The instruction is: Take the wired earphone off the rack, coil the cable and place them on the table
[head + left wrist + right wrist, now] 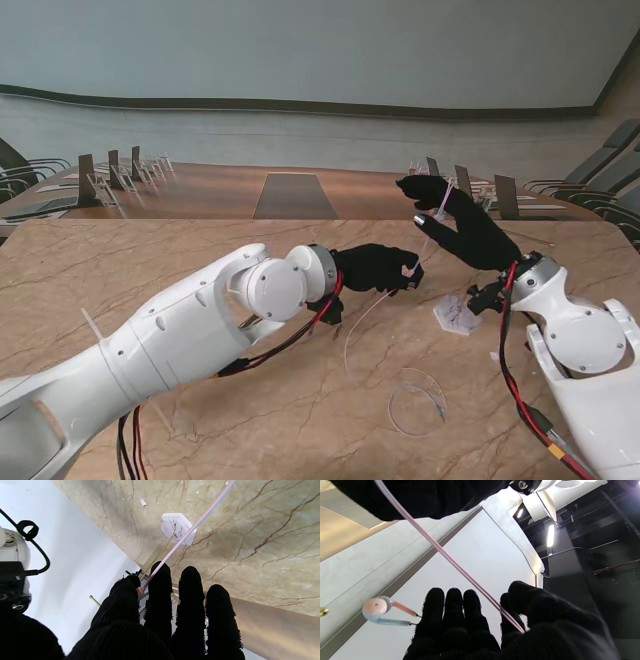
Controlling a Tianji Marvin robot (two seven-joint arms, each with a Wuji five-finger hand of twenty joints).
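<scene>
Closest to me, a loose loop of the cable lies on the table, near the rack's small white base. Further out, the left hand pinches the cable between thumb and forefinger. Beyond that, the raised right hand is part open, the cable draped over it, earbuds dangling past its fingers.
</scene>
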